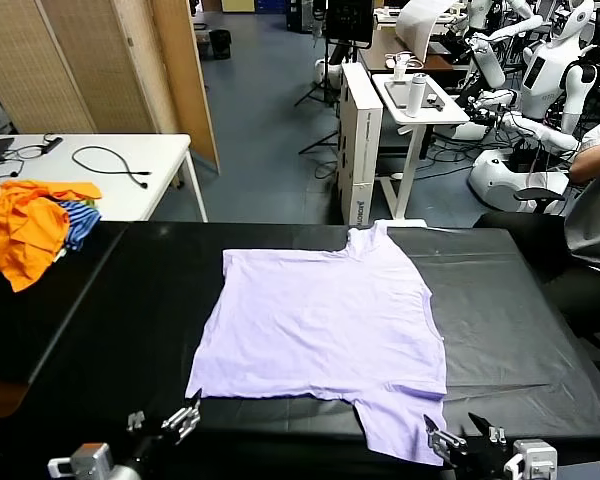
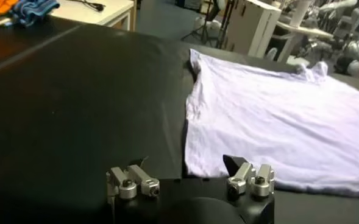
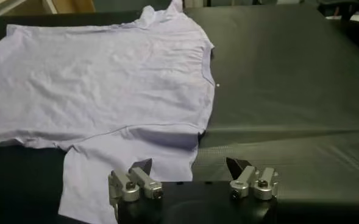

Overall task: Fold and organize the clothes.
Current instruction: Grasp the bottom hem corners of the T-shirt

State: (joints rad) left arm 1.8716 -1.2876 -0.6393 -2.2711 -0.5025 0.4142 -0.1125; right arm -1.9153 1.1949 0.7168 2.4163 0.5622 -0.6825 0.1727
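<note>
Both grippers hover low at the black table's point(image 1: 540, 300) near edge with jaws spread and empty, left gripper point(image 1: 175, 425) beside, right gripper point(image 1: 458, 440) over the flat lavender T-shirt point(image 1: 325, 325); no writing legible

- The T-shirt point(image 1: 325, 325) is pale lavender, plain.
- The surface point(image 1: 510, 300) is black.
- The heap of garments point(image 1: 30, 225) is orange, with one blue-striped piece.
- The side table point(image 1: 130, 165) is white.

One lavender T-shirt point(image 1: 325, 325); one garment heap point(image 1: 32, 225); two end effectors: left point(image 1: 165, 425), right point(image 1: 460, 440).
</note>
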